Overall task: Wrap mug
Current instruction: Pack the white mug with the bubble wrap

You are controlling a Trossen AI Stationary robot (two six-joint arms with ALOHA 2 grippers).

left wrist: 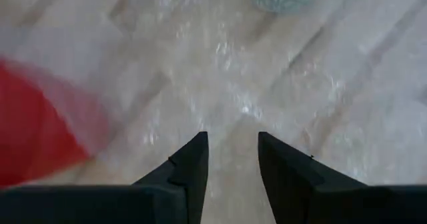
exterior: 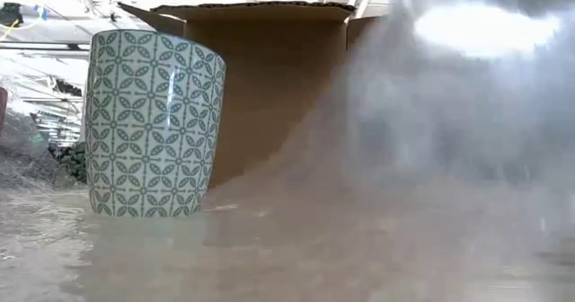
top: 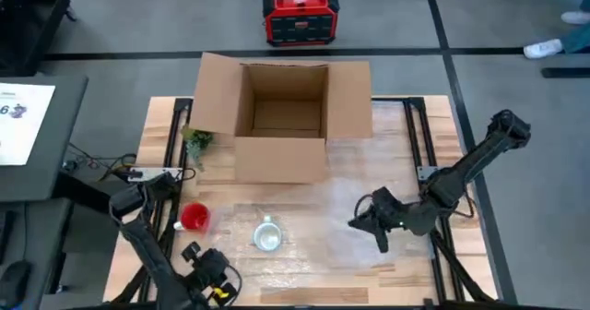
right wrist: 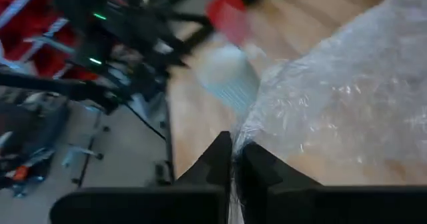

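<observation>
- Clear bubble wrap lies spread across the wooden table, and I see the patterned mug standing upright on it, near the front edge, in front of the open cardboard box.
- My right claw sits low over the wrap's right side, clenched on a fold of the sheet; the right wrist view shows the plastic pinched between its fingers.
- My left claw hovers at the table's front left corner, released, with a gap between its fingers and nothing in it.
- Left of the mug stands a red cup.
- Behind the table, a red device rests on the floor.
</observation>
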